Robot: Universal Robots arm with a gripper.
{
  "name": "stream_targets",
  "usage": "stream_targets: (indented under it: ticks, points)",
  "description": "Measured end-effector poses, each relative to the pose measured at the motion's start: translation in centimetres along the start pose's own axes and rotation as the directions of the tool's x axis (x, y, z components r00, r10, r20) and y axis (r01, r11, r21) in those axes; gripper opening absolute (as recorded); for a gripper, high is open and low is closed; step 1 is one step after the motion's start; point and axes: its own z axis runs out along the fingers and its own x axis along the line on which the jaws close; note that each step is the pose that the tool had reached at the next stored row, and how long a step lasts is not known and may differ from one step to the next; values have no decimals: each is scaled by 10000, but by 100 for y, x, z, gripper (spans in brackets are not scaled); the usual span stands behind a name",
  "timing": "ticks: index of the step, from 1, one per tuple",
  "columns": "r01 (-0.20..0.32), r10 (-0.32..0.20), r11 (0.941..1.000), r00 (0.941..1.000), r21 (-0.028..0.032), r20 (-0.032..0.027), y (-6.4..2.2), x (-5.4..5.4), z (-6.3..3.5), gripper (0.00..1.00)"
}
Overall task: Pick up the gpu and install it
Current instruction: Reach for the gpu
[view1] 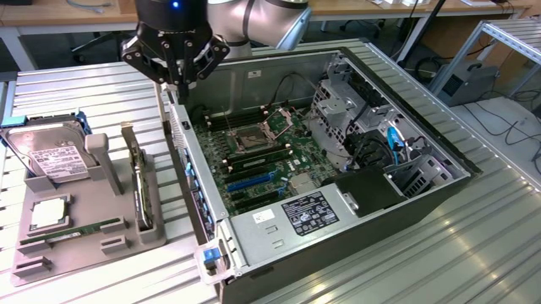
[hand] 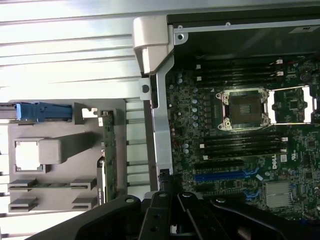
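Observation:
The gpu [view1: 140,185] is a thin card standing on edge in a slot of the grey holder tray [view1: 63,244], on the exterior view's left beside the open computer case [view1: 406,209]. In the wrist view the gpu [hand: 108,155] shows edge-on on the tray [hand: 60,127], near its right edge. My gripper [view1: 180,94] hangs over the far end of the case's near wall, above and beyond the card and apart from it. Its fingers are shut together with nothing between them. The wrist view has the gripper [hand: 167,187] over the metal wall strip.
On the tray lie a hard drive [view1: 52,155] in a blue caddy, a processor [view1: 49,212] and a green memory stick [view1: 72,233]. Inside the case, the motherboard has an open processor socket [hand: 243,107] and blue expansion slots [hand: 225,175]. Drive cages [view1: 355,107] stand at the far side.

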Motion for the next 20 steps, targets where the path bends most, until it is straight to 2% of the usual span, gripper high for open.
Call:
stream_targets:
  ticks: [20]
  points:
    - [1,-1,10000,10000,1,-1,-8,99,-3,11]
